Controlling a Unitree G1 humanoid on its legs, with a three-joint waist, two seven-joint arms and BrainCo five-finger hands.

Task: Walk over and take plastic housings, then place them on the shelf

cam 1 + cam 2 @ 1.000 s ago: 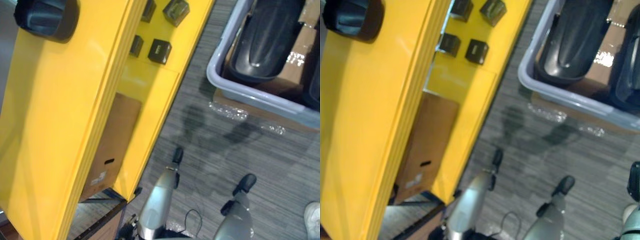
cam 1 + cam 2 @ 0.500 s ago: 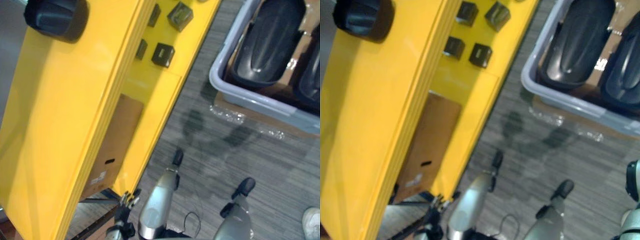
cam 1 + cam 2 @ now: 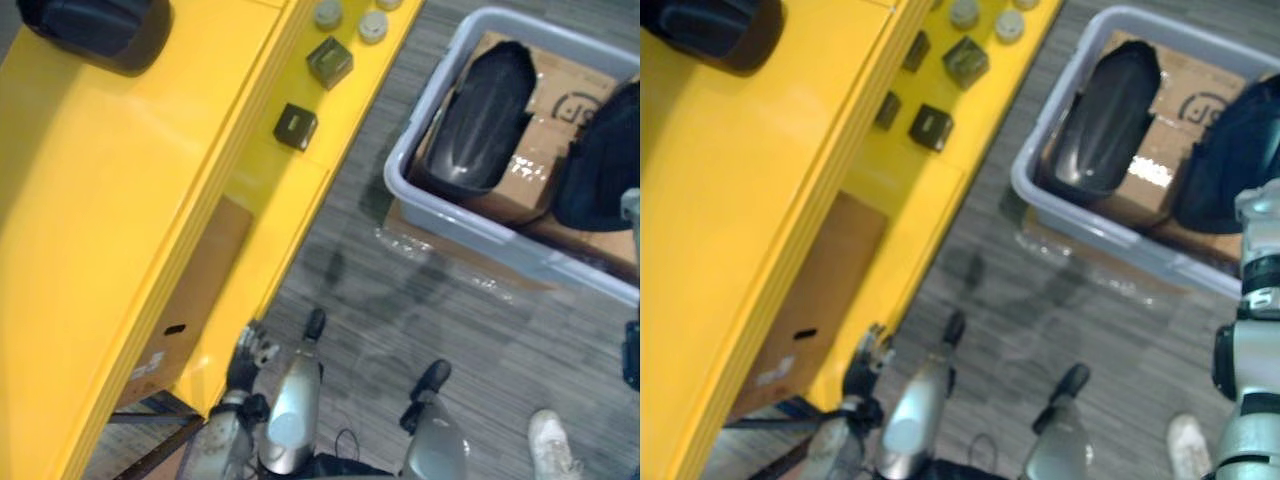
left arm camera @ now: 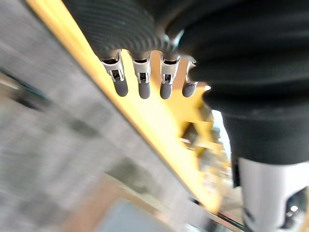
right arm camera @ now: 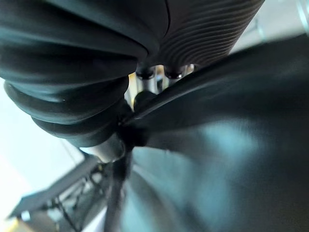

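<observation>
A grey bin (image 3: 470, 225) on the floor ahead to the right holds two glossy black plastic housings, one on the left (image 3: 480, 115) and one on the right (image 3: 1225, 160). Another black housing (image 3: 95, 30) lies on top of the yellow shelf (image 3: 110, 200) at the far left. My right hand at the right edge grips the bin's right housing. In the right wrist view a dark glossy housing surface (image 5: 217, 145) lies right against my right hand (image 5: 153, 76) and hides its fingers. My left hand (image 3: 248, 358) hangs open beside the shelf's near corner, fingers (image 4: 140, 82) straight, holding nothing.
The shelf's lower level carries small dark boxes (image 3: 295, 125) and round grey caps (image 3: 372, 25). On it stands a cardboard box (image 3: 175, 310). The bin rests on flat cardboard (image 3: 440, 255) on grey carpet. A person's white shoe (image 3: 555, 440) is near the lower right.
The camera has swung, so the bin now sits more fully in view. My left hand has come up beside the shelf corner. My right arm has risen at the right edge, and its hand now grips the bin's right housing.
</observation>
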